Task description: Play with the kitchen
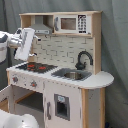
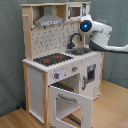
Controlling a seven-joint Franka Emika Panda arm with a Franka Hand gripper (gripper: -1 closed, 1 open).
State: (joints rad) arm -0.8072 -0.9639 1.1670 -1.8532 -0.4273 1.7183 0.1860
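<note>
The kitchen is a tall toy of white panels and pale wood. Its black-red hob lies beside the grey sink and the black faucet. In the second exterior view the oven door hangs open and swung out sideways. My gripper hovers in front of the kitchen, above counter height. It shows over the hob's end at the first exterior view's left and near the faucet in the second exterior view. It touches nothing.
A range hood and a toy microwave sit on top. Grey curtains hang behind. The floor is wood. A white rounded shape fills the first exterior view's bottom left corner.
</note>
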